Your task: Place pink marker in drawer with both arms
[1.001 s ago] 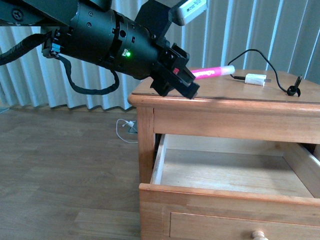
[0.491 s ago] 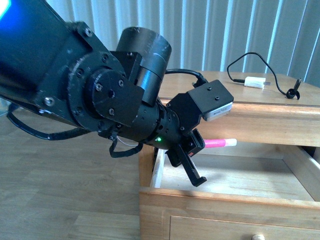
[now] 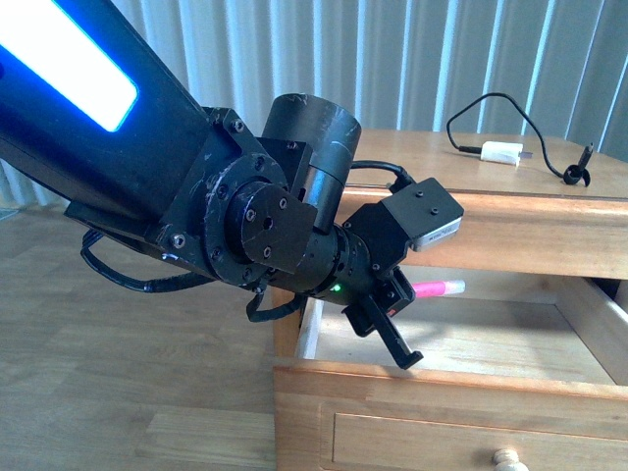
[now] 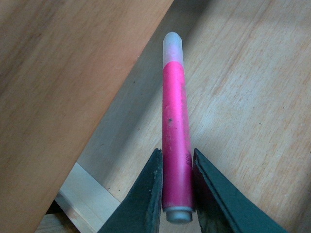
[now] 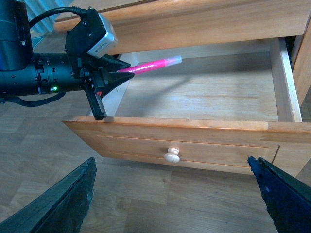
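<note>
The pulled-out upper drawer [image 3: 442,388] of honey-coloured wood shows its recessed panel front and round wooden knob [image 5: 171,155] nearest. In front of that drawer, the right pincer [image 5: 171,164] stands spread wide and empty, its two dark fingers well apart. Just over the drawer's front rim, at its left end, the left pincer [image 3: 397,319] on the bulky black arm [image 3: 245,226] is pinching the slim bright pink marker [image 4: 174,121] by its butt end. The smooth glossy barrel and whitish cap jut out beyond the fingertips. The marker [image 3: 439,288] hangs above the drawer's pale, faintly grained floor and touches no wood. Above and behind the drawer, the cabinet's worktop carries a white charger plug [image 3: 500,154] with a looping black cable [image 3: 491,108]. Pleated pale curtains [image 3: 442,59] hang behind it. A second earlier the marker was up over that worktop, and it now sits lower, inside the drawer's opening.
</note>
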